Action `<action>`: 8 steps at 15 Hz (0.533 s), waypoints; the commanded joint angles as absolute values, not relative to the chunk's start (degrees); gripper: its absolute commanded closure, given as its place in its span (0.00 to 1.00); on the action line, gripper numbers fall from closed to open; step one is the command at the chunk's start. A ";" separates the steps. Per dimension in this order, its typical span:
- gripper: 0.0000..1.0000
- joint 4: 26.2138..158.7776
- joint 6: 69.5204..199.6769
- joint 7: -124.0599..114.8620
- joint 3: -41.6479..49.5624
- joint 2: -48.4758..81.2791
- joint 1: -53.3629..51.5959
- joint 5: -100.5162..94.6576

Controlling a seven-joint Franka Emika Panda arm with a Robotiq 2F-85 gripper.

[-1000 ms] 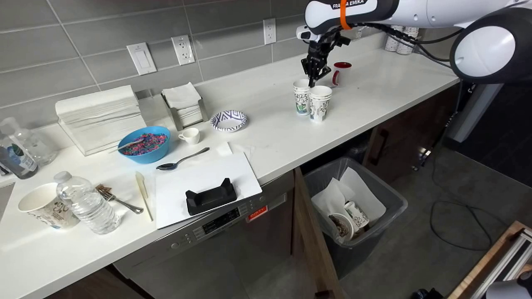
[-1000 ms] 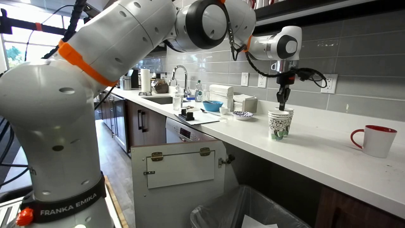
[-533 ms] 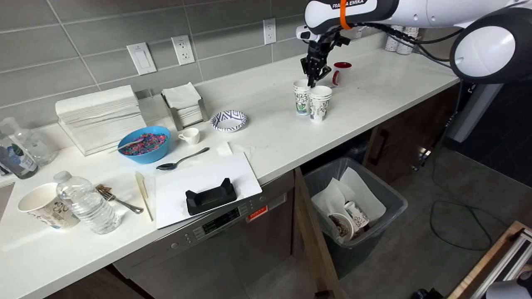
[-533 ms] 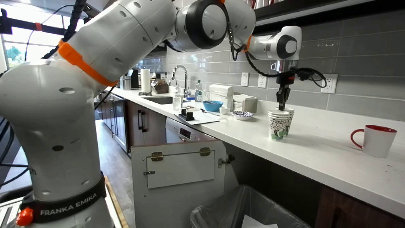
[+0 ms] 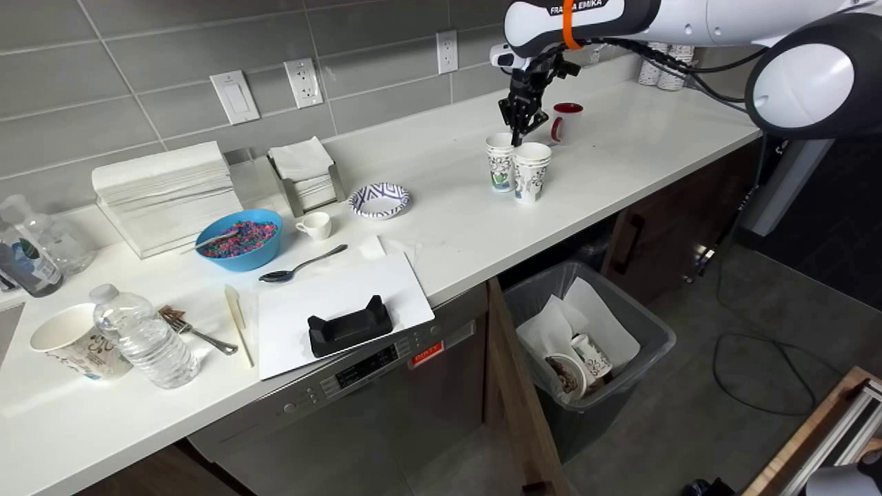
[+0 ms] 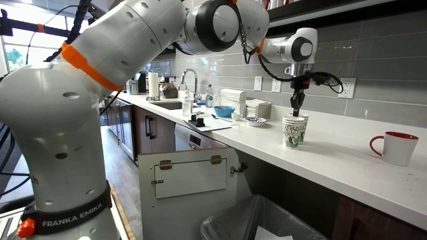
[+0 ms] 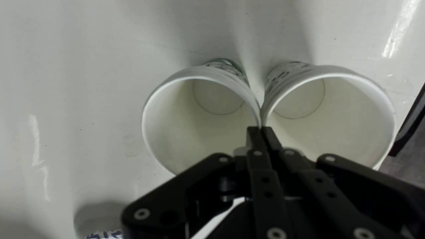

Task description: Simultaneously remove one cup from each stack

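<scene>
Two touching cup stacks [image 5: 530, 182], one claw [image 7: 260, 130] pinching both.

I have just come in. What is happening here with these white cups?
Two stacks of printed white cups stand upright, side by side, on the counter. A robot arm has its gripper apparently closed on the touching rims of their top cups. Neither one is out of its stack yet; opening the gripper probably comes next.

Downward wrist view, exterior views sharing counter [image 5: 448, 224]
</scene>
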State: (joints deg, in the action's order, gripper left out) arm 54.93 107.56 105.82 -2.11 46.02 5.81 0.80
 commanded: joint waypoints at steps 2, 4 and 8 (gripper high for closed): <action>0.61 53.41 105.25 104.35 -1.56 46.57 5.16 0.09; 0.64 53.37 105.33 104.11 -1.57 46.54 5.09 0.09; 0.84 53.47 105.23 103.94 -1.59 46.59 5.13 0.12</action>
State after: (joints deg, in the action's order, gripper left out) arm 54.69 107.47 104.75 -2.11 46.02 5.54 0.80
